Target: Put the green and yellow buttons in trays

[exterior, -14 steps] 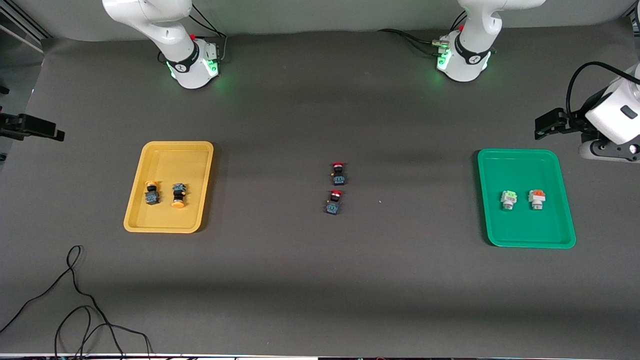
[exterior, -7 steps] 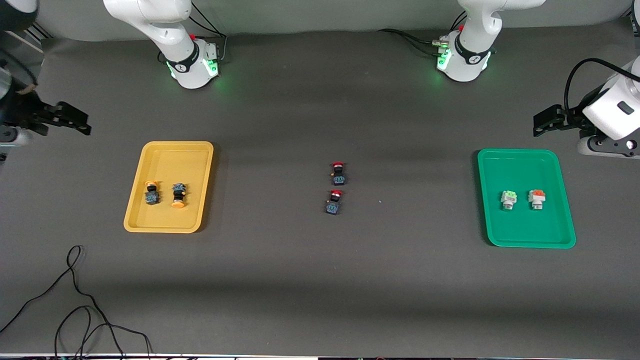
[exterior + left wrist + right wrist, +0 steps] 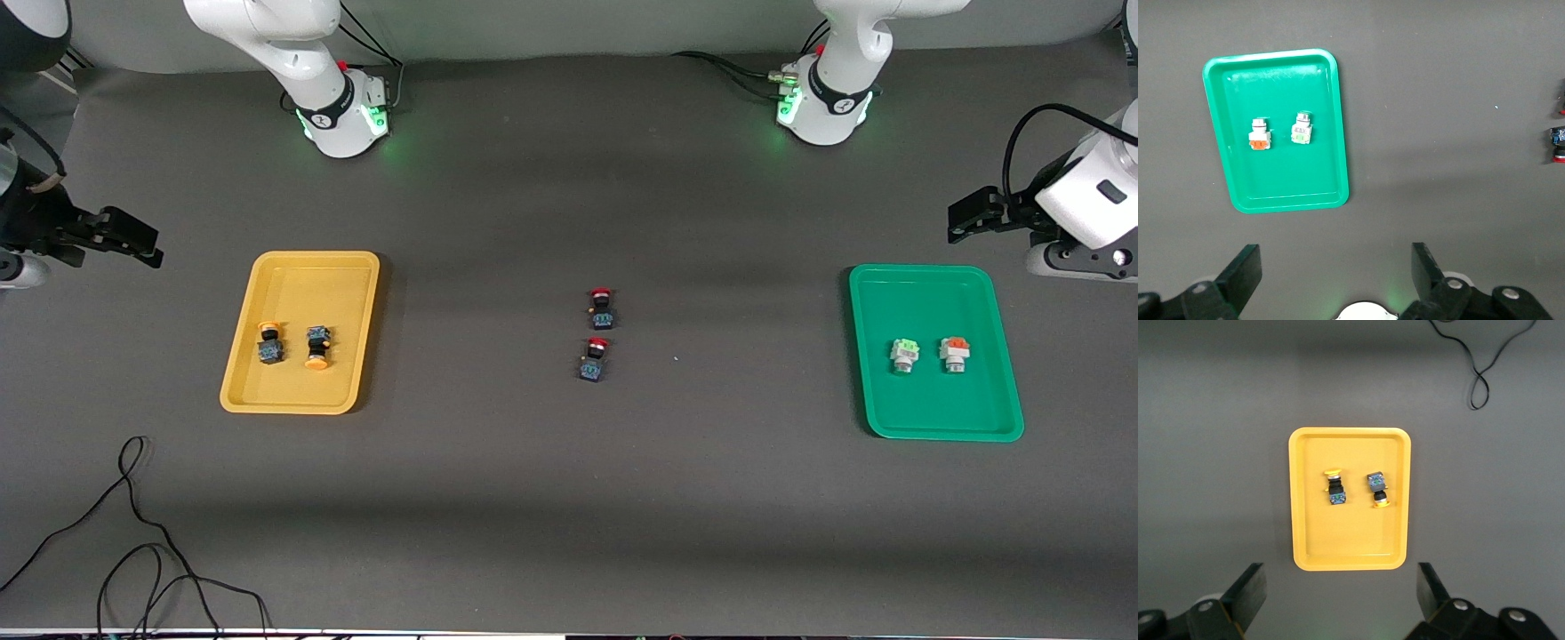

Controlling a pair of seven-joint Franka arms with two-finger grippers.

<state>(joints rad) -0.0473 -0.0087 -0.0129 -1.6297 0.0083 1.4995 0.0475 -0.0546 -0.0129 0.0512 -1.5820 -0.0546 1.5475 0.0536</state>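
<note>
Two yellow-capped buttons (image 3: 293,345) lie in the yellow tray (image 3: 302,267), and the green-capped button (image 3: 904,353) sits in the green tray (image 3: 925,277) beside an orange-capped one (image 3: 955,353). Looks finished: only the red-capped switches (image 3: 597,333) remain on the table (image 3: 569,498). The right hand (image 3: 133,240), fingers apart, has swung back into view beside its tray; the left hand (image 3: 965,218), also apart, is holding still.

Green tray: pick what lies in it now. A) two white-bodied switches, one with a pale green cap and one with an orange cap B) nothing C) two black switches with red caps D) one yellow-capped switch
A: the green tray holds the green-capped white switch and the orange-capped white switch side by side, as the left wrist view also shows.
</note>
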